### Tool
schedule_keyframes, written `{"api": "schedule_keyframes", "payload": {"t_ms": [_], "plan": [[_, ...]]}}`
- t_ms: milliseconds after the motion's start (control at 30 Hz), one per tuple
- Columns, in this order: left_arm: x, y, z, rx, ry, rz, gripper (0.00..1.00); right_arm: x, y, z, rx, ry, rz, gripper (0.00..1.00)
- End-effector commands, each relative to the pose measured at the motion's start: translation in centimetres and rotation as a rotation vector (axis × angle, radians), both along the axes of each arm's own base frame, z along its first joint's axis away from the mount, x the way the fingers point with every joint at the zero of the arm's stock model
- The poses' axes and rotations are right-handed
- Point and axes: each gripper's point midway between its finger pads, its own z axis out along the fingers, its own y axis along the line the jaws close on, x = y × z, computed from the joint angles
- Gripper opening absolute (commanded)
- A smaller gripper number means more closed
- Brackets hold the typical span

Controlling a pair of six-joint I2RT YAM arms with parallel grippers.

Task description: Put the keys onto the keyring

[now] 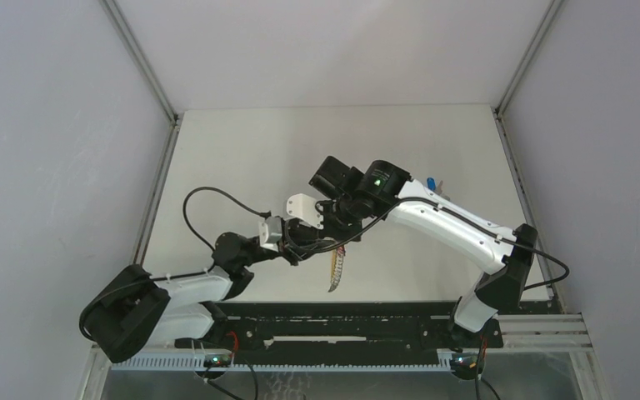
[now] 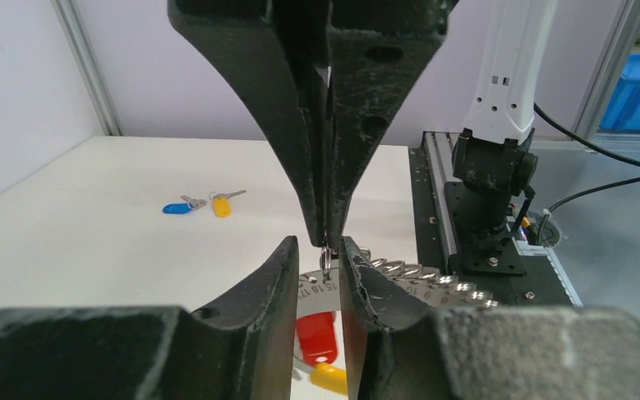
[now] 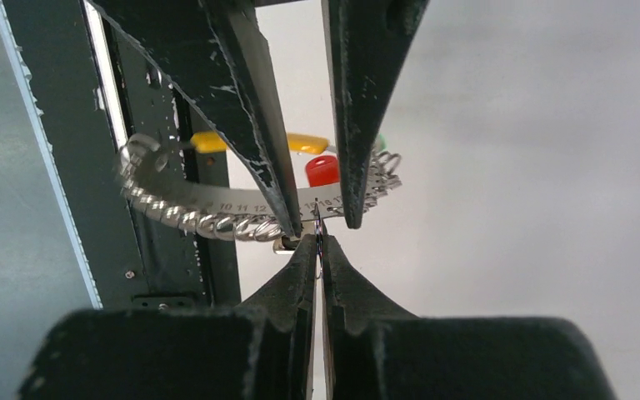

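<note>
The keyring (image 3: 208, 218) hangs in mid-air over the near edge of the table (image 2: 75, 250), one small loop pinched in the fully closed right gripper (image 3: 317, 243). The left gripper (image 2: 323, 271) stands part-open astride that loop (gripping nothing visibly). Blue and yellow keys (image 2: 175, 208) lie close together on the table.

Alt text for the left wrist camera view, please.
The shut right gripper pinches a small loop of the keyring from above, while the left gripper stands open on either side. A blue key and a yellow key lie on the white table behind.
</note>
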Motion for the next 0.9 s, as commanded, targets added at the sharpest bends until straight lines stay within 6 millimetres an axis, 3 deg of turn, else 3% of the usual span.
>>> {"api": "schedule_keyframes", "payload": {"t_ms": [0,400,733,867], "plan": [[0.1,-0.7,2.9,-0.058,-0.063,-0.027,0.27,0.4,1.3,1.9,0.066,-0.053,0.026,0.0],[0.5,-1.3,1.0,-0.015,-0.03,-0.027,0.25,0.3,1.1,2.5,0.079,-0.065,0.025,0.0],[-0.2,-1.7,1.7,-0.019,-0.049,-0.065,0.2,0.1,1.5,2.5,0.083,-0.063,0.037,0.0],[-0.3,-1.8,1.6,-0.016,-0.047,-0.075,0.14,0.0,1.8,2.7,0.093,-0.07,0.05,0.0]]}}
